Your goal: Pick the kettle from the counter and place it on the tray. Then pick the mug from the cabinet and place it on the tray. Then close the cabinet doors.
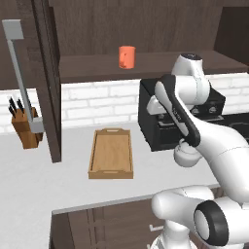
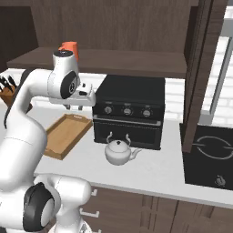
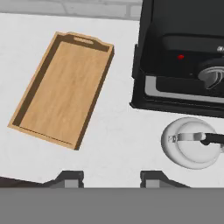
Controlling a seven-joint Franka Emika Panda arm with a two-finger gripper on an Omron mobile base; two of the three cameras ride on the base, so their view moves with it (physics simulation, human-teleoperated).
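The counter [image 2: 154, 175] carries a black oven [image 2: 129, 111], with the empty tray [image 3: 63, 89] at its nine o'clock. The kettle [image 3: 192, 142] stands at the oven's six o'clock; the mug [image 1: 127, 57] sits on the cabinet shelf [image 1: 97, 65]. The gripper [image 3: 111, 177] hangs spread, holding nothing.

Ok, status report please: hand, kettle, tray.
Hand open, holding nothing, high over the counter. Kettle on counter before the black oven. Tray bare. Mug on cabinet shelf, doors open.
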